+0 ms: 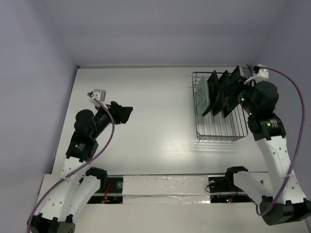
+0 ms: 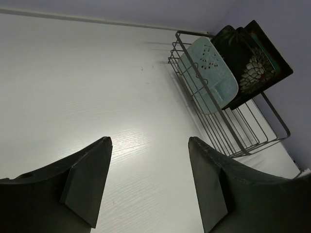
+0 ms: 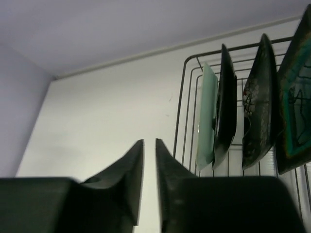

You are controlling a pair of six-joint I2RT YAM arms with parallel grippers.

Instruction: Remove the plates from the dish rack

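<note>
- Only the top view shows both arms. The left arm is folded low over the tabletop (image 1: 155, 116), well to the left of the dish rack (image 1: 217, 140). The right arm reaches up along the rack's right side to its far end.
- The left wrist view shows plate faces. The mint plate (image 2: 210, 73) has a dotted face, and a black flowered plate (image 2: 250, 73) leans just behind it.
- The right wrist view shows all four plates (image 3: 226, 111) in a row. From the rack's left they run mint, two black, then the teal-centred plate (image 3: 297, 107), closest to that camera.
- The left gripper (image 2: 149, 145) points toward the rack. Its jaws are wide apart with nothing between them.
- The right gripper (image 3: 149, 145) sits just beside the rack's far right end. Its jaws are a narrow slit apart and hold nothing.
- The rack holds the four plates on edge, slightly tilted, all at its far end.
</note>
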